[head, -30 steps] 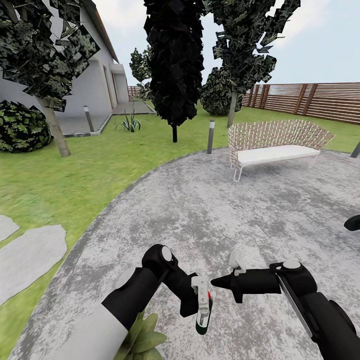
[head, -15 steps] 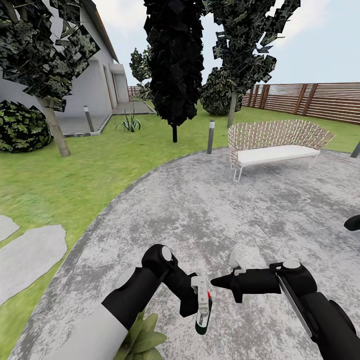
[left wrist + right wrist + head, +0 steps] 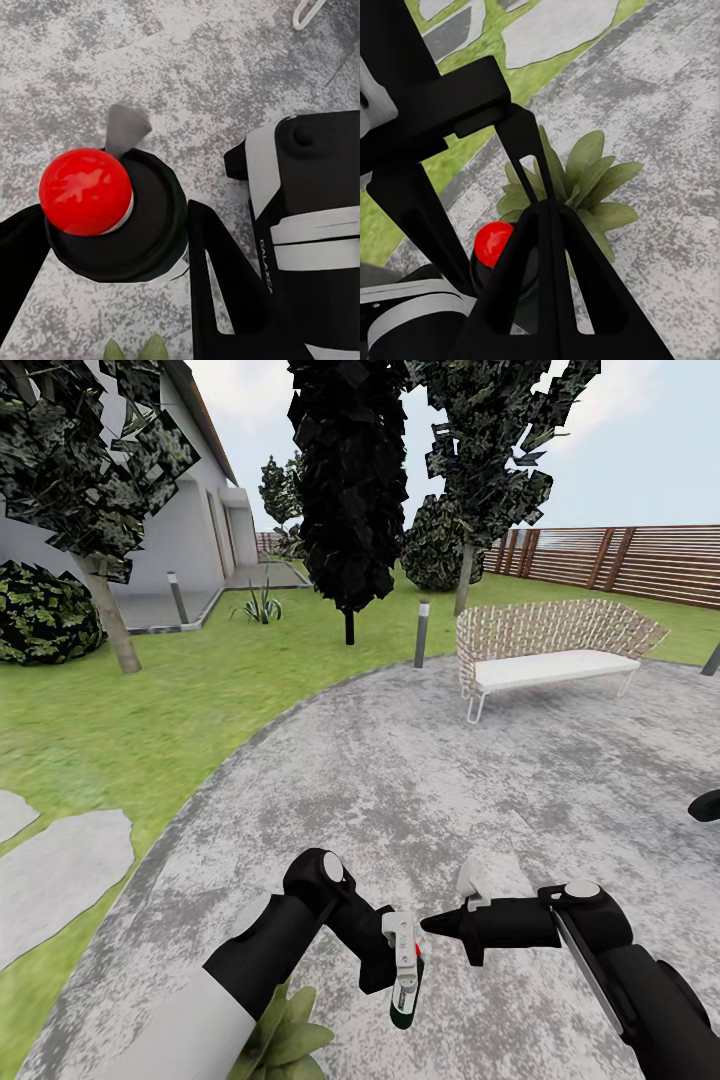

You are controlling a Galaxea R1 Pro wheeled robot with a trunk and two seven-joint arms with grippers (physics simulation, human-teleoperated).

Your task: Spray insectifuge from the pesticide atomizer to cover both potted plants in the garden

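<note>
The robot stands on the gravel patio [image 3: 480, 760], which serves as the landmark here. Lawn [image 3: 150, 710] borders the patio on its left, a white bench [image 3: 550, 660] sits at its far edge, and a slatted fence [image 3: 640, 565] runs well behind the bench.

Near the patio's close edge, the left gripper [image 3: 400, 965] holds the spray bottle [image 3: 406, 995] upright, its dark-green body hanging below the fingers. The fingers are clamped on either side of the bottle's neck. The right gripper [image 3: 432, 925] points its closed tips at the bottle's spray head; its two fingers lie pressed together.

Judging by this, the pick-up is done and the spraying step is in hand. One potted plant [image 3: 285, 1030] sits on the patio just beside and below the left arm. The next move seems to call for aiming the nozzle down at those leaves and having the right fingertips press the trigger button. The second plant would have to be found afterward.

The left wrist view looks straight down on the bottle's top, showing a red button [image 3: 86, 191] and a grey nozzle [image 3: 124, 127] that the head view barely resolves, with gravel beneath. The right wrist view shows most of the plant [image 3: 577, 184], resting on gravel close to the patio's grassy rim, with the red button [image 3: 495, 241] just past the joined fingers [image 3: 551, 292]. The head view alone gives the wider garden.
</note>
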